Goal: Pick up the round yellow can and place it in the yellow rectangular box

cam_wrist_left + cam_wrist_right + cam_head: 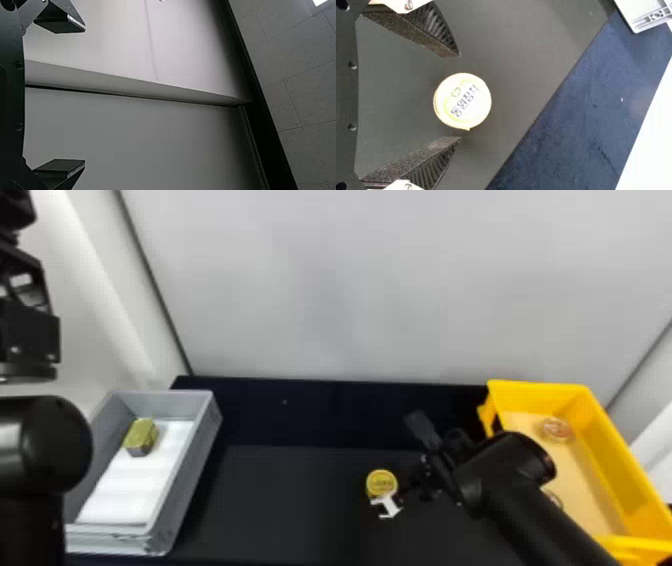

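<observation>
The open right claw (419, 485) is hovering near the round yellow can (382, 482), its wrist view showing grainy, ribbed fingers (415, 33).

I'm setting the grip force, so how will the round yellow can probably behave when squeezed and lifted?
The round yellow can is probably stiff, since its rim looks evenly round. Its smooth-looking lid suggests it might slip if gripped off-centre. Being round, it could roll if tipped on its side, though it seems steady lying flat on the dark table.
</observation>
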